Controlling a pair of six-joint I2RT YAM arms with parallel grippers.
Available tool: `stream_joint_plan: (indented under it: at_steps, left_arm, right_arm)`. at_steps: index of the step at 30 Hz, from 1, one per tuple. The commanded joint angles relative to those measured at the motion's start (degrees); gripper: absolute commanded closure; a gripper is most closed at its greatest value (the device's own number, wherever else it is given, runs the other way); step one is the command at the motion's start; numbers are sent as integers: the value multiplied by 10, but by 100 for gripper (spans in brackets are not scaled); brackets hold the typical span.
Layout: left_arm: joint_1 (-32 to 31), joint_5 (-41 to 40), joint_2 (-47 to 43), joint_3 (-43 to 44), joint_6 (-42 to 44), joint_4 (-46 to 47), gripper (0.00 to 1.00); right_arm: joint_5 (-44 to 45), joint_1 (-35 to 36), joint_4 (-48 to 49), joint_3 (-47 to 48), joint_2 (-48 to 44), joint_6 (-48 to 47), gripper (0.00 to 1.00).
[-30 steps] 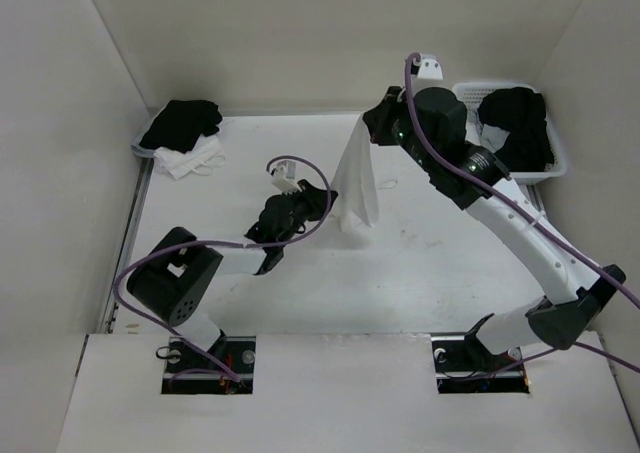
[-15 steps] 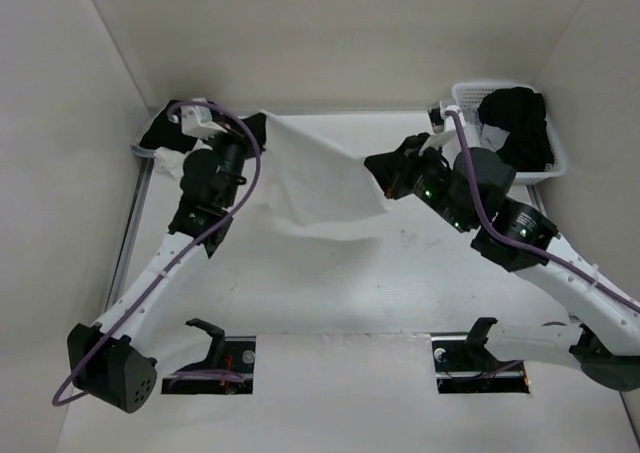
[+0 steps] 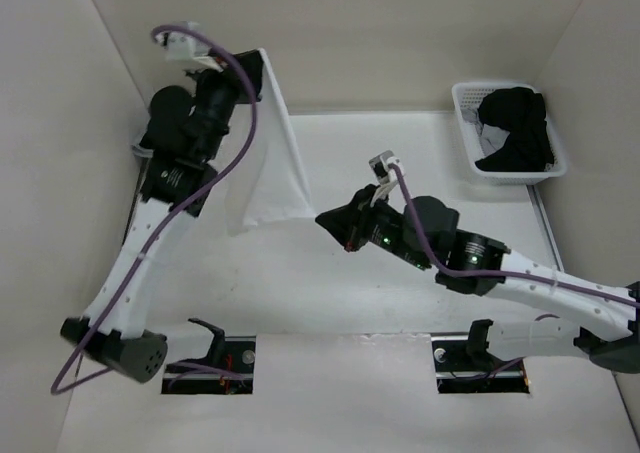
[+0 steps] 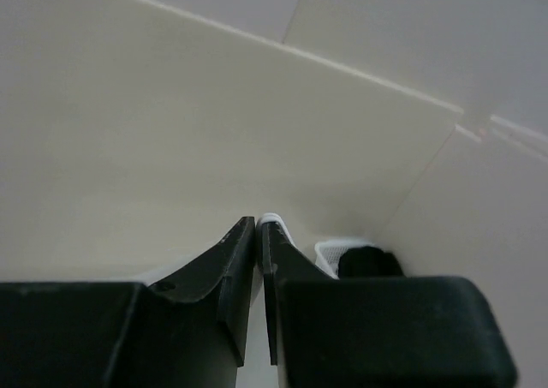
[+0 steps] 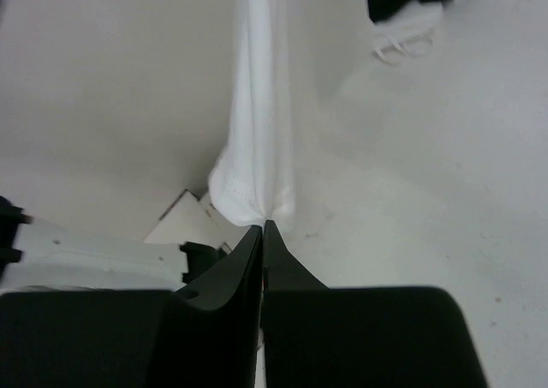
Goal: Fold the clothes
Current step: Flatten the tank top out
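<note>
Now left claw [image 4: 259, 225], nearly shut, holds top [image 3: 270, 163] corner high at back left; top hangs clear of bench [image 3: 400, 163]. Right claw [image 5: 262, 227], shut, seems to pinch lower hem. Risk: thin pinch slips, top drops, bunches.

Your clothes [image 3: 270, 163] are thin, soft white cloth. The surface [image 3: 350, 293] looks white, smooth and matt. The basket [image 3: 466, 123] is white plastic with holes. Left claw [image 4: 259, 227] and right claw [image 5: 262, 227] look matt black.
</note>
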Motion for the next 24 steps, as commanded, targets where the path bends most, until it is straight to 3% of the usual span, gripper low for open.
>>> stream_joint_plan:
  at_steps: [1,6,9,11,16,20,24]
  left_arm:
    - [-26,45,135,34,76,-71,92]
    - [-86,82,377,142,133,-105,86]
    - [-111,77,492,183,129,-91,61]
    - [-119,77,516,178,106,-75,52]
    - [-112,72,424,40,53,15,46]
    - [-101,40,277,-163,-31,86,47]
    - [-110,-57,118,-379,-86,120,47]
  right_arm:
    - [-34,-51,71,-85,14,76,98]
    - [-60,-163,147,-215,19,144,98]
    - [-62,-220,171,-279,34,164,97]
    - [-71,-262,182,-316,51,171,97]
    - [-93,-334,208,-377,80,177,98]
    - [-92,-352,204,-415,37,179,97]
    - [-93,-371,191,-434,11,179,92]
